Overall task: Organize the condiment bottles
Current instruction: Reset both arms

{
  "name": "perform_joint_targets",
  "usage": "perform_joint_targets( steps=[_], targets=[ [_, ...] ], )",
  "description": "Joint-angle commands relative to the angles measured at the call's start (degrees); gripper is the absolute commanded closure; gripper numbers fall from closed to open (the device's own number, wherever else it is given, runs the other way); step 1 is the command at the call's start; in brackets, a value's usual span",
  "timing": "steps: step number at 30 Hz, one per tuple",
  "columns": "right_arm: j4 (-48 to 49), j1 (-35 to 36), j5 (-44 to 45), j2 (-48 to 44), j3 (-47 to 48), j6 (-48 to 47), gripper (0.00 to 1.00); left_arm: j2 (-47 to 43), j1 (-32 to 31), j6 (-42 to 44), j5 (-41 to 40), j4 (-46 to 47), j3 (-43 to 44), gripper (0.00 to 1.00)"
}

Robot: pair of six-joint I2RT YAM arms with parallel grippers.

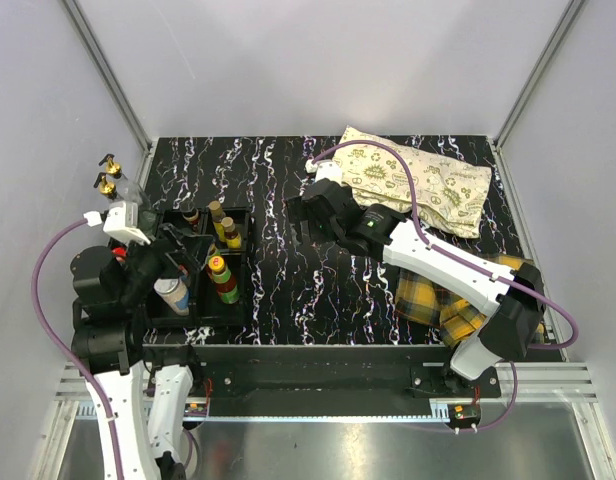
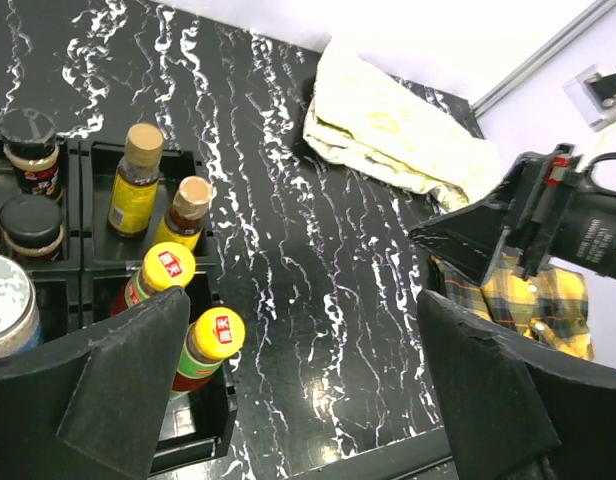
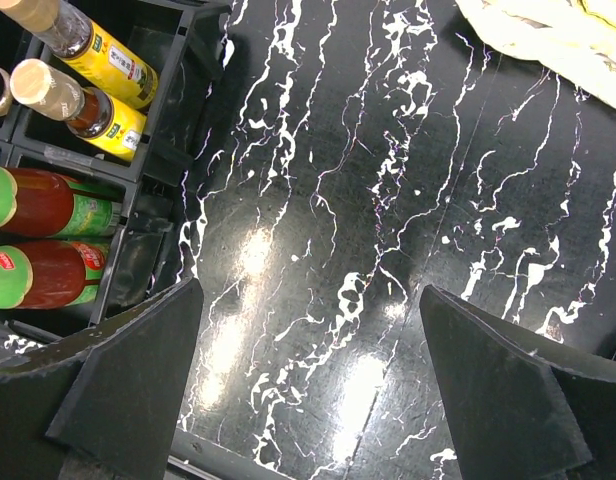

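Reading the top external view first: the tray (image 1: pixel 250 262) sits at 9 o'clock on the counter (image 1: pixel 288 280). Most of the condiment bottles (image 1: pixel 219 266) stand upright in its compartments. The left end effector (image 1: pixel 175 256) hovers over the tray, jaws fully apart, nothing between them. The right end effector (image 1: pixel 304 212) hangs above bare counter toward 12 o'clock, equally wide and empty. Two gold-capped bottles (image 1: pixel 107 184) stand outside the tray at 10 o'clock, beside the left wall. A cream cloth (image 1: pixel 428 180) lies at 1 o'clock and a plaid cloth (image 1: pixel 433 300) at 4 o'clock.

Left wrist view: both fingers (image 2: pixel 128 390) are spread wide and grip nothing. Toward 9 o'clock, two tan-capped bottles (image 2: pixel 138 180), two yellow-capped sauce bottles (image 2: pixel 160 272), two dark-lidded jars (image 2: pixel 32 222) and a shaker (image 2: pixel 8 305) occupy the compartments.

Right wrist view: the jaws stand wide over bare counter. The tray corner shows at 10 o'clock with four bottles in it.

Assessment: sorting appears largely complete, with like bottles grouped together. The gold-capped pair is the probable outstanding item, and the left arm is nearer to it. Whether a free compartment exists cannot be determined.
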Motion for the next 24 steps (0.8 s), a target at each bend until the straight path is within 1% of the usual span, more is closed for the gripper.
perform_joint_targets(
  steps=[1,2,4,10,24],
  targets=[
    [2.3,-0.6,-0.1,-0.3,1.2,1.0,0.0,-0.9,-1.0,0.9,-8.6,2.8,-1.2,0.01],
    [2.3,-0.5,0.5,-0.3,1.2,0.9,0.0,-1.2,-1.1,1.2,-12.2,2.5,-1.3,0.01],
    [2.3,-0.8,1.2,-0.7,0.7,0.9,0.0,-2.0,-0.9,2.4,-15.2,2.4,-1.3,0.01],
    [2.3,-2.1,4.1,-2.8,-2.1,1.8,0.0,-3.5,-1.0,4.7,-19.9,2.4,-1.4,0.01],
    [2.5,-4.8,6.9,-10.3,-13.1,4.5,0.0,-5.0,-0.9,5.1,-22.5,2.4,-2.9,0.01]
  ],
)
